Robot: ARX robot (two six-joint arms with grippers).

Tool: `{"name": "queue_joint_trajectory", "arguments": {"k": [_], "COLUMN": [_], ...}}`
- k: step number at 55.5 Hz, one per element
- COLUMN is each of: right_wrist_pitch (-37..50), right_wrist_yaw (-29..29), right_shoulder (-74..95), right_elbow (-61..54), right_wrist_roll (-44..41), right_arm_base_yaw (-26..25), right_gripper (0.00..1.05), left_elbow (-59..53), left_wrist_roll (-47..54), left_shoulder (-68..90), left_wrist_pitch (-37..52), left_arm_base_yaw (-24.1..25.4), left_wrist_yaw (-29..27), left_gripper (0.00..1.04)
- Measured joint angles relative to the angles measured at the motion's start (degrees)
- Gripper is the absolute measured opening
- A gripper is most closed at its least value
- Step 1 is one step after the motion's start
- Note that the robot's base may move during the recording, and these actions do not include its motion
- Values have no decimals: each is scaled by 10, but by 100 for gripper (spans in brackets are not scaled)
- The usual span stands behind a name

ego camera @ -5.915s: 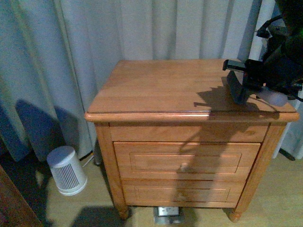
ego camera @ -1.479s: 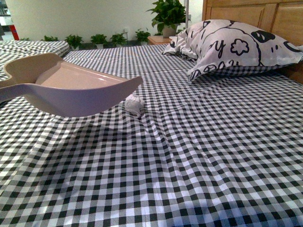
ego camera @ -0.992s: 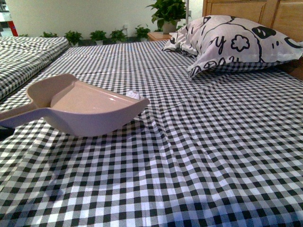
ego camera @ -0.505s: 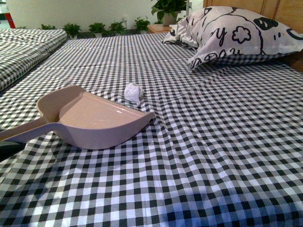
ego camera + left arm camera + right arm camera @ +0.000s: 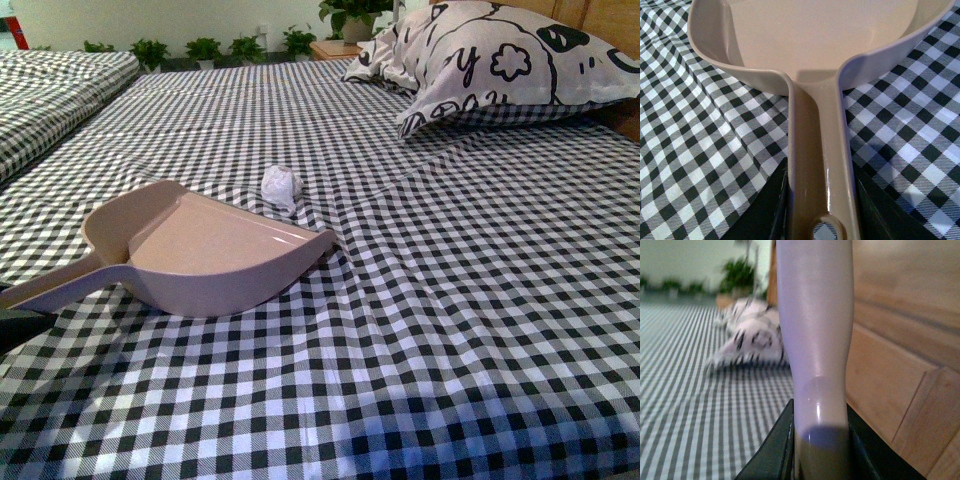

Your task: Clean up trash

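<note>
Left gripper [image 5: 821, 212] is clamped on the handle of the dustpan [image 5: 200, 245]; the pan is empty, lip down on the checked sheet [image 5: 450, 330]. The trash [image 5: 281, 186], a crumpled white paper ball, sits on the sheet just past the pan's far rim, near but not touching, well short of the pillow [image 5: 490, 60]. Right gripper [image 5: 820, 455] is out of the front view, closed around a pale handle [image 5: 815, 340] whose working end I can't see, so my read is tools in hand, nothing collected, with sweep-in and disposal both left.
</note>
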Motion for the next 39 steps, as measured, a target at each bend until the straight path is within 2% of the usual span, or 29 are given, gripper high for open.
{"name": "queue_joint_trajectory", "arguments": {"k": [2,4,8,15,22,28,39], "right_wrist_pitch": [-47,-53,-43,-11,-6,-45,-90], "right_wrist_yaw": [-28,-46,-82,-107,-108,-96,-87], "right_shoulder": [42,78,172,313,479,628,758], "right_elbow": [38,60,119,212,332,455,541], "right_wrist_roll": [-16,-25,-52,-84,-102,-95,-68], "right_arm_base_yaw": [4,8,23,47,81,109,142], "right_gripper": [21,21,21,21,21,21,21], "left_elbow": [0,0,0,0,0,0,0], "left_wrist_roll": [0,0,1,1,2,2,2], "left_shoulder": [0,0,0,0,0,0,0], "left_wrist_pitch": [0,0,0,0,0,0,0], "left_arm_base_yaw": [0,0,0,-1,-1,-1,-1], "left_wrist_yaw": [1,1,2,2,2,2,2], "left_gripper": [29,29,29,29,29,29,29]}}
